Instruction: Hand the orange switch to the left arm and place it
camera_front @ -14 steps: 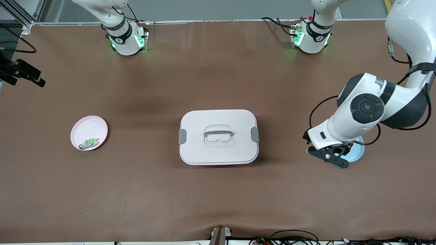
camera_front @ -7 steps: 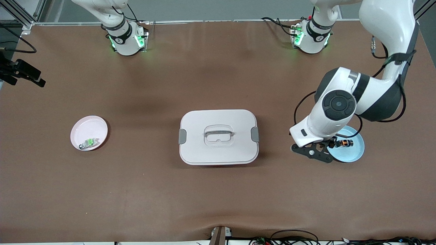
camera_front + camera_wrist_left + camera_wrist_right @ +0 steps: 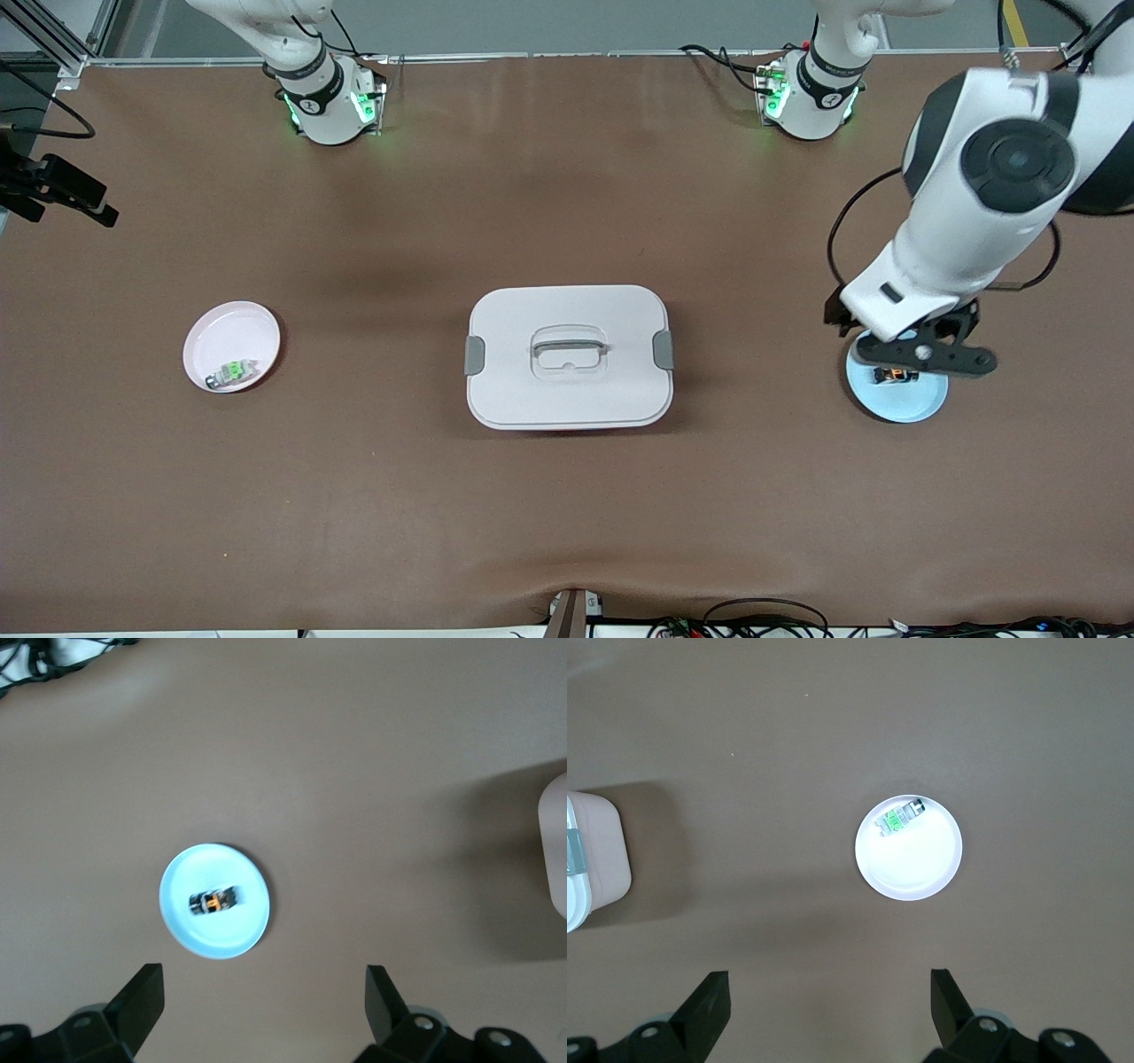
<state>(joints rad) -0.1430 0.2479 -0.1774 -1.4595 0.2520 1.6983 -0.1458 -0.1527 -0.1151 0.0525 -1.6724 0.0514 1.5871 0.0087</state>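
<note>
While our left gripper [image 3: 921,353] hangs open over the blue plate [image 3: 912,403], we are raising it away from the orange switch [image 3: 893,376]; our right gripper [image 3: 824,1010] waits open.

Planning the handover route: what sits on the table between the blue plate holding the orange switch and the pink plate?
The white box sits between the blue plate with the orange switch and the pink plate, shown in the front view.

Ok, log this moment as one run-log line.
stage: retreat | left gripper: open over blue plate | orange switch: on plate | right gripper: open, waiting
</note>
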